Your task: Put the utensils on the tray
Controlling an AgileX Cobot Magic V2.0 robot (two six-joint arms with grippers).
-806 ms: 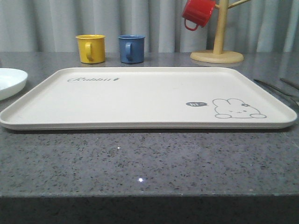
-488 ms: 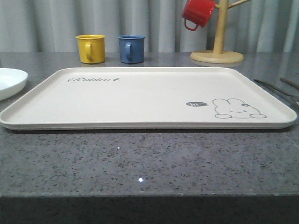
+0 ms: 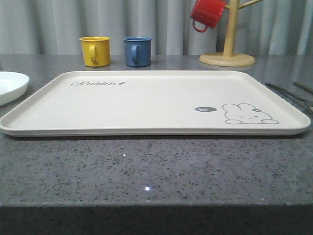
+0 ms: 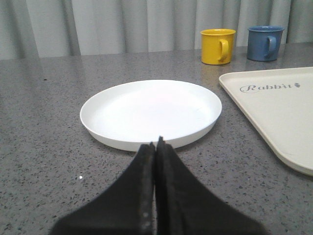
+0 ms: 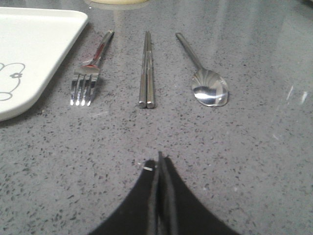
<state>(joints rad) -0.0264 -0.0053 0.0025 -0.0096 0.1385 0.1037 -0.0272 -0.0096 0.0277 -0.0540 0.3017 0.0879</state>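
So on your far left you've got the plate [image 4: 150, 112] sitting on the counter [image 3: 156, 171], just beside the tray's left edge but not touching it; your left gripper [image 4: 155, 147] hangs low right in front of the plate, jaws pressed together with nothing between them; behind that, the yellow mug [image 3: 95, 51] and blue mug [image 3: 137, 51] stand side by side; the tray [image 3: 146, 105] lies flat mid-counter with nothing on it; further right the red mug [image 3: 207, 14] hangs on the wooden rack [image 3: 229, 39]; right of the tray lie the fork [image 5: 90, 71], chopsticks [image 5: 146, 71] and spoon [image 5: 205, 73], parallel, apart from each other; your right gripper [image 5: 160, 164] is closed too, empty, near the chopsticks' ends.
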